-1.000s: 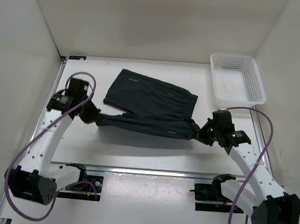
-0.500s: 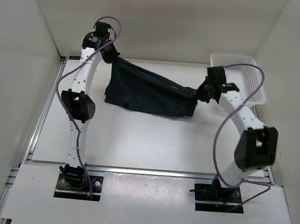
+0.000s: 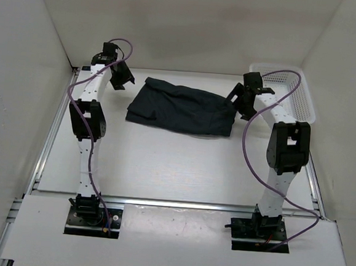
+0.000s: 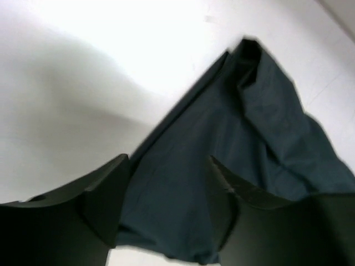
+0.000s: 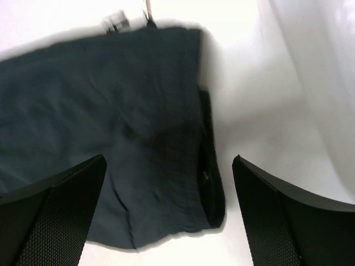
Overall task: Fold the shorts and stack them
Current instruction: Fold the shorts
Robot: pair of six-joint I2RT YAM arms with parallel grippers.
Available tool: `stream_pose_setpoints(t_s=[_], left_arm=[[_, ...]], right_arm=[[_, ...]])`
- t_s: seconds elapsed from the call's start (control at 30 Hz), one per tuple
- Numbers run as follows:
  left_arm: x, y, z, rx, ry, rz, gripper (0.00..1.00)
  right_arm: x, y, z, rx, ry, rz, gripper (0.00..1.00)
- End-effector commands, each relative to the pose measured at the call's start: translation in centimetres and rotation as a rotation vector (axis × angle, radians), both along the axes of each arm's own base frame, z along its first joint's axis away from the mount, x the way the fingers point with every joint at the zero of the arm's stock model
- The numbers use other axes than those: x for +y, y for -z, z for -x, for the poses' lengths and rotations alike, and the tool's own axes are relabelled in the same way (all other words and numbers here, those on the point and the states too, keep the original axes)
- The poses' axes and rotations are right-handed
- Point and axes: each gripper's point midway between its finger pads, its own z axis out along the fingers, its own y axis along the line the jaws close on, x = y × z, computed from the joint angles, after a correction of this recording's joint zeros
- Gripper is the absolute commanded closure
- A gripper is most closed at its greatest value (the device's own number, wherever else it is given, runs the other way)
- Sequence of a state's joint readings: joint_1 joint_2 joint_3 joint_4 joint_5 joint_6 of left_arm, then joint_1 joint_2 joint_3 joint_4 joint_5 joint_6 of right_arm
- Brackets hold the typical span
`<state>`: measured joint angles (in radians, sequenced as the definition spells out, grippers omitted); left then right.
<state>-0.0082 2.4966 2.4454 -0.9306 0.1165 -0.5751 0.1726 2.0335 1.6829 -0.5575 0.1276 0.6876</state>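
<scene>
Left pincer (image 4: 167, 160) is partly open with nothing between its fingers. Its wrist cam just shows dark cloth lying under the gap, with a corner of it running off toward the upper right of that frame. Right pincer (image 5: 169, 160) is open wider: fingers far apart, nothing held, looking down on the cloth's side edge, where you can see one layer sitting on another.

From the top cam, the left one sits at the upper left and the right one at the upper right, each just off an end of the shorts (image 3: 183, 109). The shorts lie doubled over in the upper middle of the frame, flat on the white desk (image 3: 181, 164), a bit skewed with the left end higher. The white basket (image 3: 304, 100) is in the upper right corner, partly behind the right arm and apart from the shorts.
</scene>
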Motion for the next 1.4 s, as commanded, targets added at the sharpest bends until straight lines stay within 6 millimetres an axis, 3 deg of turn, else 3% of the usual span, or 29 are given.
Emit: stream_pose_setpoints(t_s=[0.0, 0.07, 0.13, 0.17, 0.2, 0.3, 0.33, 0.5, 0.6, 0.7, 0.73, 0.77, 0.83, 0.87, 0.97, 1.0, 1.07, 1.1, 1.2, 1.23, 1.27, 1.33, 1.37], left_arm=[[-1.2, -7.3, 2.2, -0.1, 0.083, -0.017, 0.37], [-0.8, -5.4, 3.8, -0.019, 0.075, -0.062, 0.47], [-0.8, -3.6, 5.2, 0.049, 0.079, -0.09, 0.46], [-0.7, -2.2, 5.9, 0.092, 0.081, -0.09, 0.41], [-0.7, -1.5, 6.3, 0.111, 0.081, -0.091, 0.26], [-1.2, 1.8, 7.1, 0.19, 0.094, -0.092, 0.16], [-1.4, 3.1, 7.0, 0.213, 0.101, -0.081, 0.16], [-1.6, 5.0, 7.2, 0.258, 0.099, -0.069, 0.23], [-1.5, 6.0, 7.1, 0.275, 0.087, -0.073, 0.31], [-1.5, 6.8, 6.5, 0.272, 0.087, -0.073, 0.33], [-1.5, 6.5, 6.3, 0.263, 0.087, -0.073, 0.38], [-1.5, 7.1, 6.4, 0.273, 0.087, -0.073, 0.44], [-1.5, 7.1, 6.4, 0.275, 0.079, -0.069, 0.75], [-1.5, 7.1, 6.4, 0.275, 0.079, -0.068, 0.89], [-1.4, 5.0, 6.3, 0.239, 0.073, -0.076, 0.89], [-1.4, 3.6, 6.7, 0.226, 0.073, -0.076, 0.89], [-0.8, 2.6, 7.4, 0.224, 0.07, -0.106, 0.89], [-0.8, 0.8, 7.7, 0.195, 0.069, -0.105, 0.89], [-0.1, 0.4, 10.0, 0.23, 0.076, -0.137, 0.89], [-0.1, -1.0, 10.7, 0.212, 0.074, -0.137, 0.89], [0.2, 0.0, 12.2, 0.256, 0.072, -0.147, 0.89], [0.2, -1.0, 13.1, 0.229, 0.07, -0.147, 0.89], [0.3, 0.1, 14.6, 0.273, 0.073, -0.148, 0.89]], right_arm=[[0.4, -1.3, 3.3, -0.01, -0.006, -0.041, 0.02], [0.8, 0.0, 5.7, 0.034, -0.017, -0.083, 0.04], [1.0, 0.7, 7.0, 0.056, -0.029, -0.1, 0.05], [1.1, 0.6, 7.6, 0.06, -0.035, -0.109, 0.05], [1.3, 1.5, 8.8, 0.093, -0.045, -0.122, 0.04], [2.0, 2.4, 9.8, 0.112, -0.061, -0.169, 0.03], [2.1, 2.5, 9.6, 0.118, -0.044, -0.199, 0.03], [4.7, 3.5, 9.0, 0.136, -0.091, -0.337, 0.03], [5.0, 4.6, 8.5, 0.153, -0.084, -0.351, 0.09], [5.0, 5.6, 8.1, 0.171, -0.068, -0.345, 0.25], [4.9, 5.6, 8.1, 0.168, -0.079, -0.339, 0.32], [4.8, 5.7, 8.0, 0.166, -0.073, -0.331, 0.49], [4.3, 5.9, 7.9, 0.158, -0.066, -0.3, 0.68], [4.3, 5.7, 7.8, 0.161, -0.065, -0.299, 0.83], [4.0, 6.2, 8.1, 0.177, -0.064, -0.282, 1.0], [4.0, 6.2, 8.1, 0.177, -0.064, -0.282, 1.0], [4.1, 5.5, 7.7, 0.157, -0.067, -0.285, 1.0], [4.5, 5.0, 7.8, 0.146, -0.078, -0.286, 1.0], [4.3, 3.6, 7.7, 0.113, -0.078, -0.282, 1.0], [4.3, 3.4, 7.9, 0.111, -0.085, -0.278, 1.0], [4.1, 2.8, 7.8, 0.094, -0.082, -0.271, 1.0], [3.8, 3.1, 8.5, 0.103, -0.074, -0.261, 1.0], [3.6, 2.8, 8.6, 0.093, -0.07, -0.254, 1.0]])
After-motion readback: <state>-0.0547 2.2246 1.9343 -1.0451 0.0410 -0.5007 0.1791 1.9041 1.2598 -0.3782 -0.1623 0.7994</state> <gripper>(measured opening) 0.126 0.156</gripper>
